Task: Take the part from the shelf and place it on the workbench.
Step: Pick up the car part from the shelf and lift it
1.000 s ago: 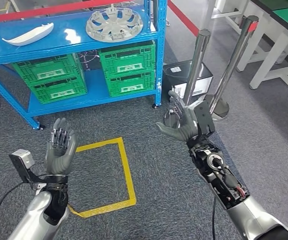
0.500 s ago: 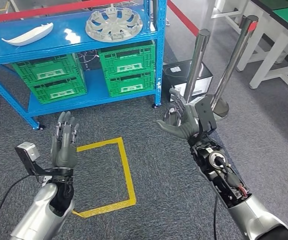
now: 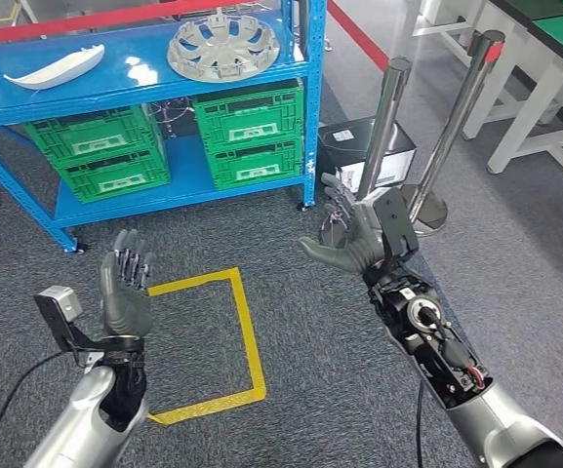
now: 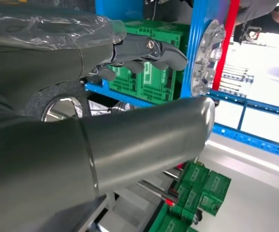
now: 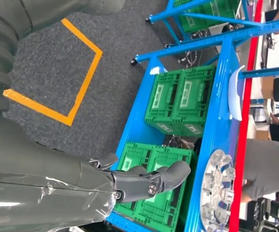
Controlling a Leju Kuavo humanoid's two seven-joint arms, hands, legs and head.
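Currently, both robot hands are raised in front of the body, palms facing inward, with fingers apart and nothing held. The left robot hand (image 3: 125, 292) hangs above the grey carpet beside a yellow floor square (image 3: 212, 341); the right robot hand (image 3: 345, 239) hangs nearer the two steel posts (image 3: 388, 127). Neither touches anything.

Judged from the task, the step in hand is the approach to the shelf (image 3: 145, 73). The part is most likely the grey hubcap (image 3: 222, 44), which lies flat on the top board of the blue shelf, near its right-hand upright and well apart from both hands. A white curved trim piece (image 3: 54, 66) lies on the same board, further left.

To do the step well:
1. Close the distance to the shelf before reaching; the hubcap is out of arm range at present.
2. Keep both hands open and roughly level, one to each side of the hubcap, since a wide flat disc probably needs support at opposite rims.
3. Keep the right arm clear of the posts and the blue upright.
4. Lift straight up before drawing back, so that the rim does not catch the shelf edge.

Below the top board, four green crates (image 3: 249, 132) sit in two stacks. Each carries a pale label panel; its writing is too small to read. A dark box (image 3: 351, 146) beside the shelf bears a white label, likewise unreadable. No brand can be made out.
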